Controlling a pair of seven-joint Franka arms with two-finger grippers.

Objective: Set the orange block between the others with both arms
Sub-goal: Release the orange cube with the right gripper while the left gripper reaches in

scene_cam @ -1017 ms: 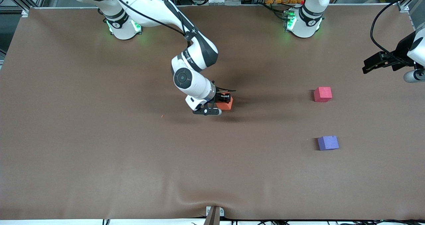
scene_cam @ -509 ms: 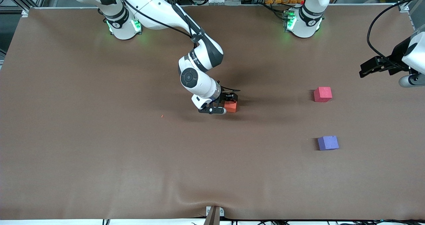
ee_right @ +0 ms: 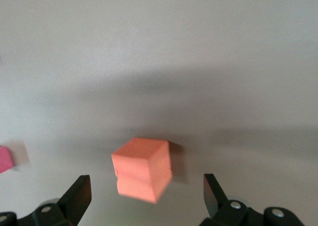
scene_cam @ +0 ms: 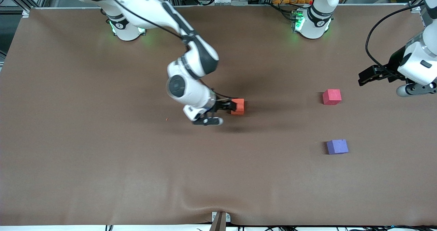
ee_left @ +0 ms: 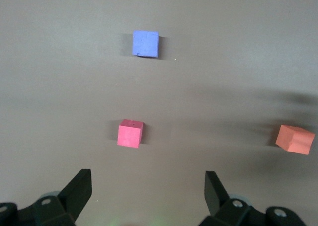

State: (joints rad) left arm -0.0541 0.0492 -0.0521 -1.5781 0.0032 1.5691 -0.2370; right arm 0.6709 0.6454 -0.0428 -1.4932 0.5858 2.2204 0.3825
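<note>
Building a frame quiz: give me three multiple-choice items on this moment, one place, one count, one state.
1. Where is the small matte orange foam cube?
A. on the table mid-way along
B. between the other cubes
C. in the left claw

2. How many cubes are on the table?
A. two
B. three
C. four

3. The right claw is:
A. shut on the cube
B. open
C. out of view

Key: A, it sits apart from the pinkish-red cube and purple-blue cube; B, three show; B, fingers spread clear of the cube.
</note>
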